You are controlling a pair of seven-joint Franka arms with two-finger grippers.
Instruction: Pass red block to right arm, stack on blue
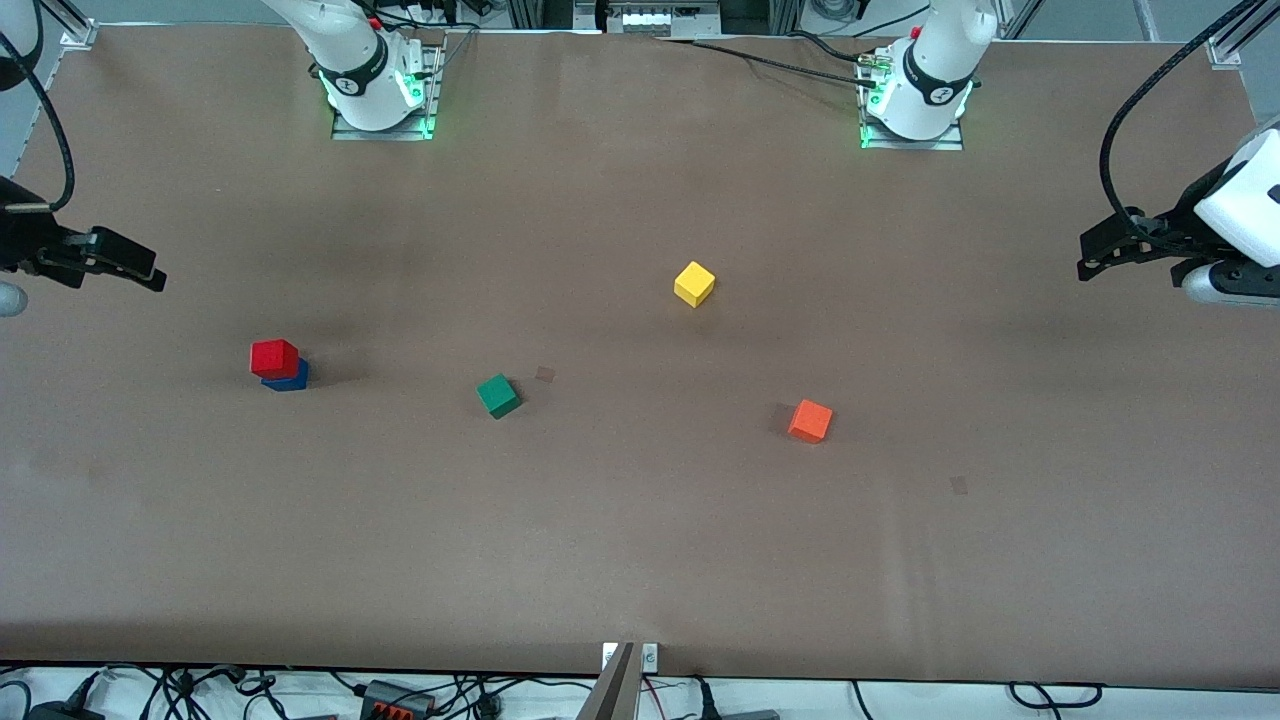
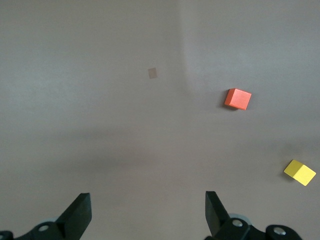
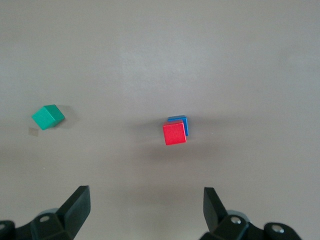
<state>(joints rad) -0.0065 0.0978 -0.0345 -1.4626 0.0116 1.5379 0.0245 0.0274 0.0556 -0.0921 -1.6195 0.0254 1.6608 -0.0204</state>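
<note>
brown table [image 1: 640,560] (matte), evenly lit

A brown bench [image 1: 640,560] carries 4 cubes directly on its surface. The blue cube [image 1: 290,379] sits toward the right arm's end with the red block [image 1: 273,357] on top of it, and the green cube [image 1: 498,395] lies near the middle. The yellow cube [image 1: 694,284] lies farther from the front camera than the orange cube [image 1: 810,421], which is toward the left arm's end.

This is a robotics lab. Two robot bases [image 1: 380,85] are bolted on a big table [image 1: 640,560] with a brown cover, aluminium frame profiles [image 1: 1235,45] stand at the corners, and many cables [image 1: 420,695] lie along the edge.
</note>
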